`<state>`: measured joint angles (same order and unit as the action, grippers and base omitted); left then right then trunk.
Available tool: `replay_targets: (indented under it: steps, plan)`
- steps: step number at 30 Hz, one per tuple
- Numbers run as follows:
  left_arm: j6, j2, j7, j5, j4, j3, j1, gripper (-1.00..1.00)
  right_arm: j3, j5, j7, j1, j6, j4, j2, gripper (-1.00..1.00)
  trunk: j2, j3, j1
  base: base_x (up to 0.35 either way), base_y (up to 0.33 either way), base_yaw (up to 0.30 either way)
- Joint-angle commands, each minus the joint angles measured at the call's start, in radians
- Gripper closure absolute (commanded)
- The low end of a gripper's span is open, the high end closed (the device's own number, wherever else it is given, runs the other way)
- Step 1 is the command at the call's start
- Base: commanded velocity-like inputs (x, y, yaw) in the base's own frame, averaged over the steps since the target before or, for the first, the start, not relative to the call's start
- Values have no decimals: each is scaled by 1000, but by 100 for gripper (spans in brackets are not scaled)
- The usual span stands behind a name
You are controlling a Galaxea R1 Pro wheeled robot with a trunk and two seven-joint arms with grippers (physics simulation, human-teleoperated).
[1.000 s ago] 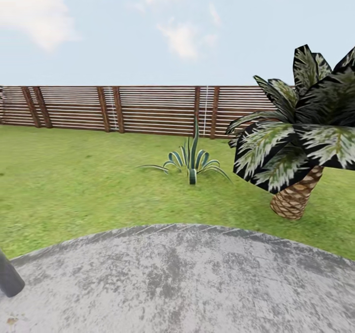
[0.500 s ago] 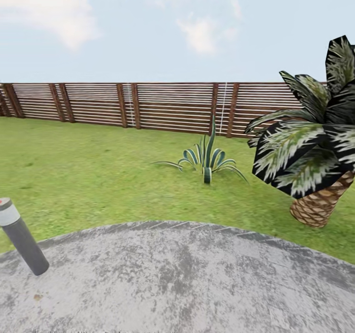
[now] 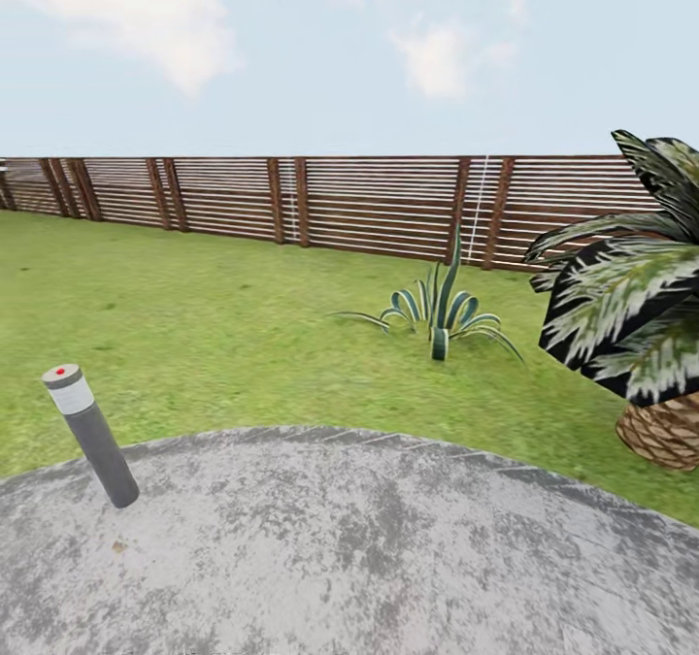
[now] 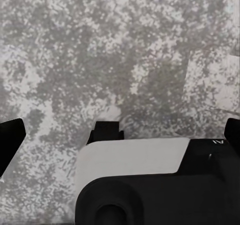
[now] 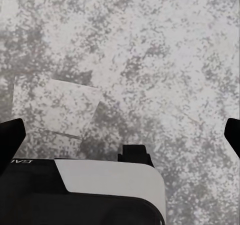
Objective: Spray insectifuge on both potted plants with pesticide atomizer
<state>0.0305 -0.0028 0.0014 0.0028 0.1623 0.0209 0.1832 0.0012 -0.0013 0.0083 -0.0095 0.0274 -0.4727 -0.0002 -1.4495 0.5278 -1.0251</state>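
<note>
A grey mottled stone patio (image 3: 369, 548) borders the green lawn (image 3: 214, 325); a grey bollard light (image 3: 90, 435) stands at its edge. Both pincers, left (image 4: 120, 130) and right (image 5: 120, 135), hang released above the stone.

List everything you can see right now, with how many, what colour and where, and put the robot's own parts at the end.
Fence: one, brown slats, across the far edge of the lawn.
Lawn: one, green, between fence and paving.
Striped plant: one, green and white pointed leaves, on the lawn right of centre.
Palm: one, dark and pale fronds, brown scaly trunk, at the right edge.
Bollard: one, dark grey with a pale band and red dot on top, at the paving's left edge.
Paving: one round patch, mottled grey, nearest the robot.
Sky: pale blue with white clouds.
Left hand: black fingers wide apart, over the paving.
Right hand: black fingers wide apart, over the paving.
</note>
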Motion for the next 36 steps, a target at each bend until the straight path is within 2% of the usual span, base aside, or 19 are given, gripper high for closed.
replay_targets:
  steps: [1,36]
  plan:
    - [3,0,0,0,-1,2,1,-100,0,0,1,0,3,0,0,-100,0,2,0,0,0,257]
    - [4,0,0,0,-1,2,0,-100,0,-2,1,0,3,0,0,-100,0,22,0,0,0,286]
